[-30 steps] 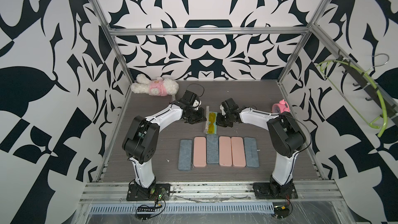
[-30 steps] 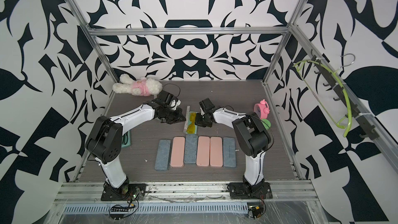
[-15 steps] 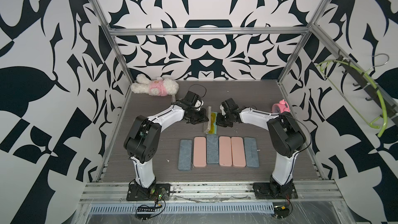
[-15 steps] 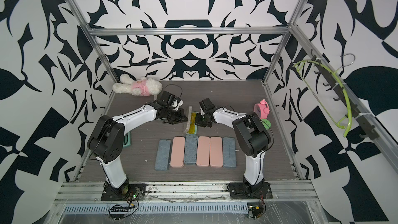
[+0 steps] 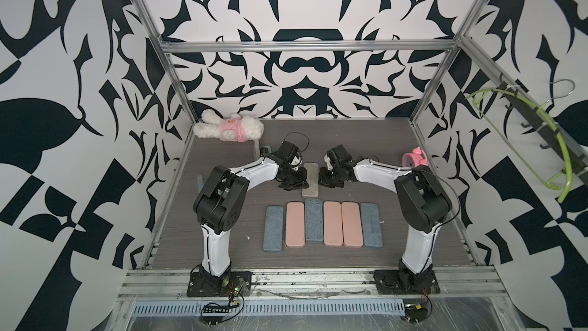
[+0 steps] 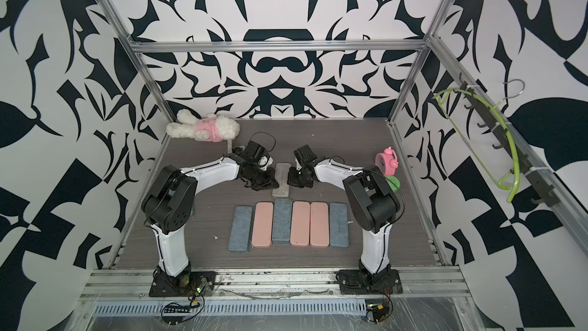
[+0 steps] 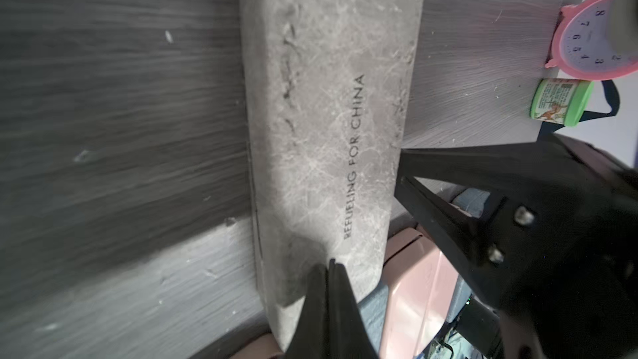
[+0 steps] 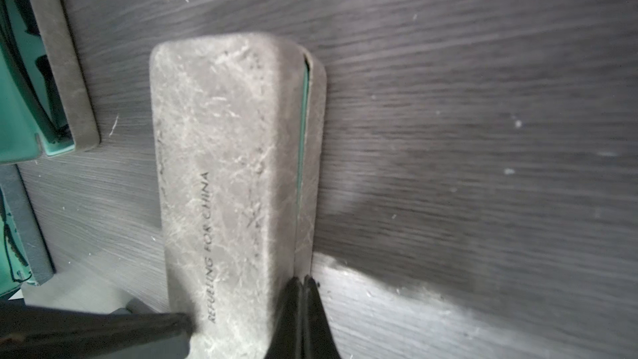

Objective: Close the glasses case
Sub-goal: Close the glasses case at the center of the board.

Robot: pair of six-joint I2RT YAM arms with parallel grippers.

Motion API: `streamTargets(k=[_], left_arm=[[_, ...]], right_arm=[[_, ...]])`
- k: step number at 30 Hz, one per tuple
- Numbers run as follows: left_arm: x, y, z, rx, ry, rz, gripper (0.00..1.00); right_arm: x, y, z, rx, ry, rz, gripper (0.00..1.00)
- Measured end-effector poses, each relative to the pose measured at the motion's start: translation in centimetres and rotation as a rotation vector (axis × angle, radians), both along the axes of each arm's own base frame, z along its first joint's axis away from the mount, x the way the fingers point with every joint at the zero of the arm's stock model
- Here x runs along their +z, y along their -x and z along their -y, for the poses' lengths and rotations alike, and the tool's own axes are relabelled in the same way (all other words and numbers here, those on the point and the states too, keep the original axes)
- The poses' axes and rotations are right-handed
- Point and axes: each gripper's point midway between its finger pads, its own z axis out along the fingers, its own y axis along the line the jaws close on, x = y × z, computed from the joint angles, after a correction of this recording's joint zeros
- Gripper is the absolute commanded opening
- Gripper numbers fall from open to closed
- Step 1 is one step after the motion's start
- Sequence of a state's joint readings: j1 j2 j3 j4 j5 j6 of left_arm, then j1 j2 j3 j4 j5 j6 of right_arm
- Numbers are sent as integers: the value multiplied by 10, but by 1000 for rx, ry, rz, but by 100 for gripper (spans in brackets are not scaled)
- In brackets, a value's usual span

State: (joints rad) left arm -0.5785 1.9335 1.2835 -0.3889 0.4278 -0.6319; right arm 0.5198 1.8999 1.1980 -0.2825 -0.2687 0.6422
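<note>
- The glasses case (image 5: pixel 311 179) lies flat near the middle of the table (image 5: pixel 222 218), between the two grippers and just behind the row of six cases (image 5: pixel 323 222).
- Its long axis runs from the robot's side towards the back wall, roughly parallel to the cases in the row. The near end almost meets the middle blue case of the row.
- The lettering on the lid runs along this long axis, as the left wrist view shows (image 7: pixel 328 115).
- The lid is down almost fully. In the right wrist view (image 8: pixel 224 184) a thin teal slit remains along one long edge, widest at the far end.
- The left gripper (image 7: pixel 331 265) has its fingers pressed together with nothing between them, and the tips sit over the near part of the lid.
- The right gripper (image 8: pixel 302 283) is likewise closed on nothing, with its tips at the seam on the case's other long side.
- The table is dark grey with a wood grain and a few pale specks.
- The row reads blue, pink, blue, pink, pink, blue, and all six are closed.
- A white and pink plush toy (image 5: pixel 229 127) lies in the far left corner.
- A pink alarm clock (image 5: pixel 413 159) stands on the right, with a green tub (image 6: pixel 394 183) just beside it.
- The walls (image 5: pixel 302 11) carry a bold black and white pattern inside an aluminium frame (image 5: pixel 305 46).
- A green hanger (image 5: pixel 547 141) hangs on a rail on the right wall.
</note>
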Motion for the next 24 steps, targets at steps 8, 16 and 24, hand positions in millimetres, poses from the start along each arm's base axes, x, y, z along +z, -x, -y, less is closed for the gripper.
streamTargets(k=[8, 16, 24], left_arm=[[3, -5, -3, 36, 10, -13, 40], [21, -23, -12, 77, 4, 25, 69], [20, -29, -19, 109, -9, 19, 69]], right_arm=[[0, 0, 0, 8, 2, 3, 4], [0, 0, 0, 17, 4, 8, 4], [0, 1, 0, 20, 7, 6, 6]])
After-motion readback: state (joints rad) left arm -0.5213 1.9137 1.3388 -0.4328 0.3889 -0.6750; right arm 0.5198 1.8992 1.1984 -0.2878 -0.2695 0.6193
